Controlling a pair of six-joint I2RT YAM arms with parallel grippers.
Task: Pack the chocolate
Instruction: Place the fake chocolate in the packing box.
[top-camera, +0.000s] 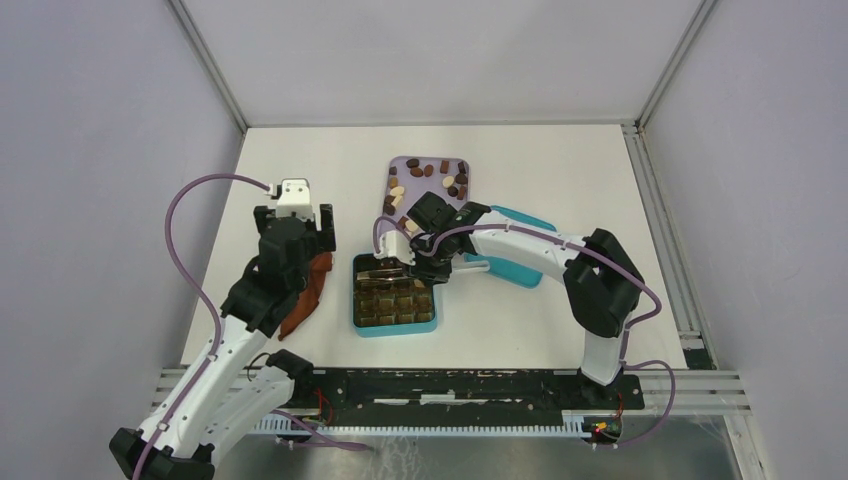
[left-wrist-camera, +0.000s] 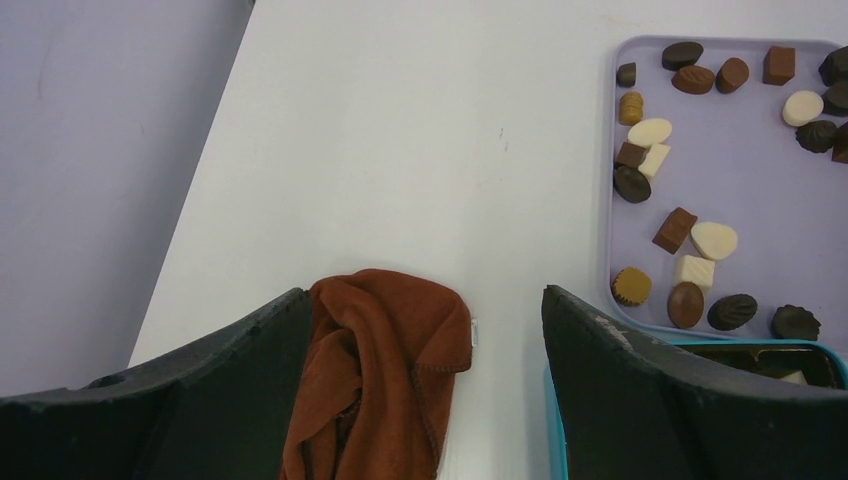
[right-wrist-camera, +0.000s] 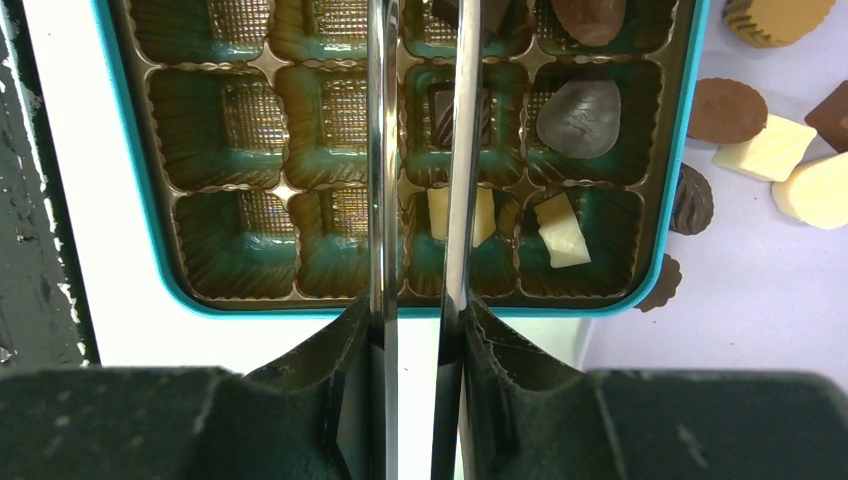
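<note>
Many small chocolate pieces (top-camera: 415, 172) in dark, mid brown and cream lie on a lilac tray (top-camera: 455, 165), also seen in the left wrist view as chocolates (left-wrist-camera: 675, 230). Just in front stands the teal box (top-camera: 394, 331) with its brown gridded insert (right-wrist-camera: 210, 100). Cells near the tray hold a cream piece (right-wrist-camera: 560, 235), a dark oval (right-wrist-camera: 580, 118) and a dark square (right-wrist-camera: 445, 110). My right gripper (right-wrist-camera: 422, 40) reaches over these cells, its thin blades a narrow gap apart; the tips run off the frame. My left gripper (left-wrist-camera: 422, 292) hangs wide open over the cloth.
A reddish-brown cloth (top-camera: 308, 290) lies crumpled left of the box, directly under the left gripper (top-camera: 297, 215). The teal lid (top-camera: 522, 272) rests right of the box, beneath the right arm. The tray's near edge almost touches the box's far side.
</note>
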